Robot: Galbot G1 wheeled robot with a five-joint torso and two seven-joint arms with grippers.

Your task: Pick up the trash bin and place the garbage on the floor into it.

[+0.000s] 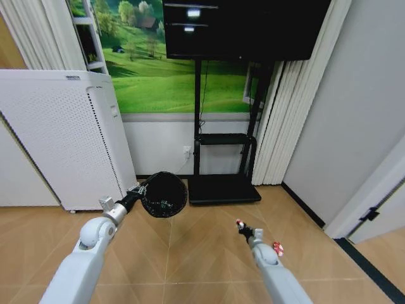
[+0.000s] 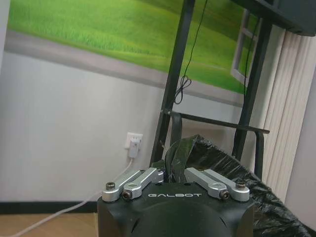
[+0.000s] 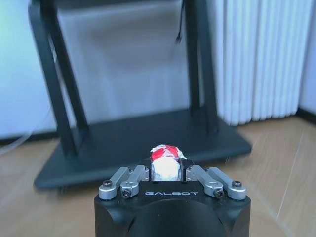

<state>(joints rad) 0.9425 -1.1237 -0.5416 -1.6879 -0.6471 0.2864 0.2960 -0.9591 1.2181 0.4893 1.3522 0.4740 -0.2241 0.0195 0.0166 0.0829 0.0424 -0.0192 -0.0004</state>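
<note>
While the right gripper (image 3: 167, 168) has its jaws closed on a red-and-white crumpled scrap (image 3: 165, 157), held up off the floor (image 1: 202, 253), the left gripper (image 1: 140, 189) has its jaws clamped on the rim of the trash bin (image 1: 164, 194). The black mesh bin, lined with a dark bag, hangs lifted and tipped with its mouth toward the robot, just in front of the white perforated appliance (image 1: 63, 139) and beside the black TV stand (image 1: 224, 183). A second red-and-white scrap (image 1: 278, 247) lies on the floor beside the right arm. By my reading, the bin is picked up and one scrap is ready to drop in; the other remains.
</note>
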